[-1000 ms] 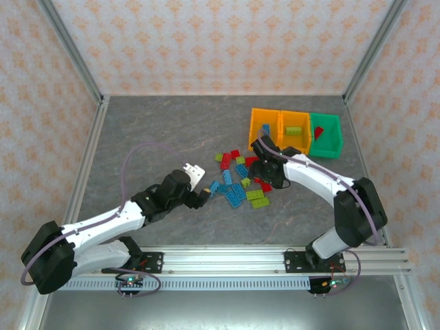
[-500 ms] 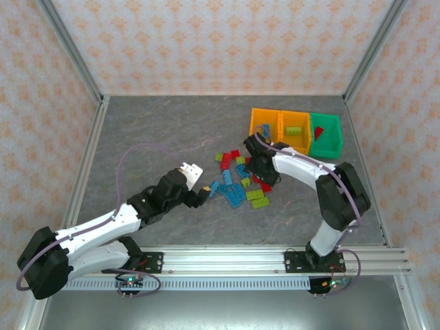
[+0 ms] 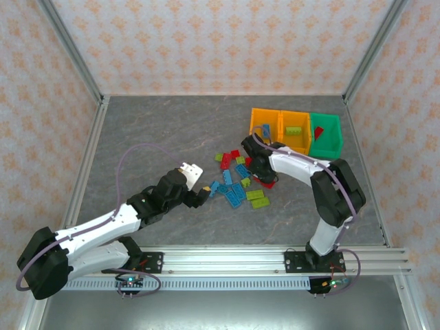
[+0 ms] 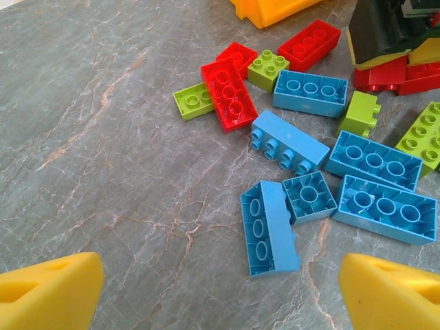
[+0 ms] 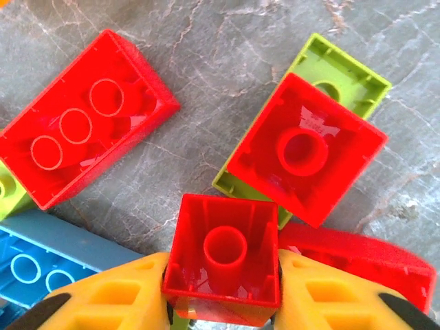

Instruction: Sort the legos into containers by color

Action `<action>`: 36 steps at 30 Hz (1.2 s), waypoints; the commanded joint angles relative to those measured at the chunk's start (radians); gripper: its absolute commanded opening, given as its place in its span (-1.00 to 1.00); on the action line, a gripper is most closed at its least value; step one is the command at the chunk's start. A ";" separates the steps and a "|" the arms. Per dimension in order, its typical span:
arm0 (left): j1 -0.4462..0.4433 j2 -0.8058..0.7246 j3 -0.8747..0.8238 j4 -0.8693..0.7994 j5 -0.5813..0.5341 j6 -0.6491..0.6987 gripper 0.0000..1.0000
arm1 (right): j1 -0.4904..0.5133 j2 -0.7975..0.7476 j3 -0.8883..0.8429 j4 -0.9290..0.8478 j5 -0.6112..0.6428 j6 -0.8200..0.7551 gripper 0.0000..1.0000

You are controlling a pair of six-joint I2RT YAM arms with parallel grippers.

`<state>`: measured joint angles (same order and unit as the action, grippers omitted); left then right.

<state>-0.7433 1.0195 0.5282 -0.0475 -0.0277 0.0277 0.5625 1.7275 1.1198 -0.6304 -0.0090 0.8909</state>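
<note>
Lego (image 5: 223, 258), red, pinched in right gripper (image 5: 221, 292), perhaps raised; left gripper (image 4: 218, 295) spread.

No text, label, brand, number or sign can be read anywhere.

The right pincer (image 5: 221, 278) grips a small red brick (image 5: 221, 265) between its yellow pads (image 5: 117, 295), the brick's hollow underside facing the camera. Beyond it on the grey tabletop (image 5: 206, 75), a long red brick (image 5: 82, 117) lies upside down, and a square red brick (image 5: 306, 148) overlaps a lime green brick (image 5: 340, 69). A blue brick (image 5: 41, 265) shows at lower left.
</note>
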 commanded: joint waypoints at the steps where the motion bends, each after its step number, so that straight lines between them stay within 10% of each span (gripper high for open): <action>1: 0.004 -0.027 -0.015 0.018 0.015 0.014 0.78 | 0.009 -0.099 -0.036 0.005 0.055 0.007 -0.32; 9: 0.002 -0.056 -0.035 0.041 0.014 0.014 0.78 | -0.040 -0.345 -0.062 0.023 0.253 -0.071 -0.38; 21: 0.001 -0.064 -0.040 0.042 0.002 0.012 0.78 | -0.671 0.017 0.340 0.017 0.133 -0.325 -0.40; 28: -0.001 -0.075 -0.045 0.045 -0.006 0.009 0.78 | -0.693 0.292 0.613 -0.116 0.109 -0.389 -0.06; 36: -0.001 -0.055 -0.029 0.016 -0.137 -0.021 0.78 | -0.686 0.045 0.378 -0.050 0.043 -0.332 0.28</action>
<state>-0.7444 0.9623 0.4953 -0.0319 -0.0566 0.0246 -0.1299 1.9240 1.5707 -0.6750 0.0639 0.5381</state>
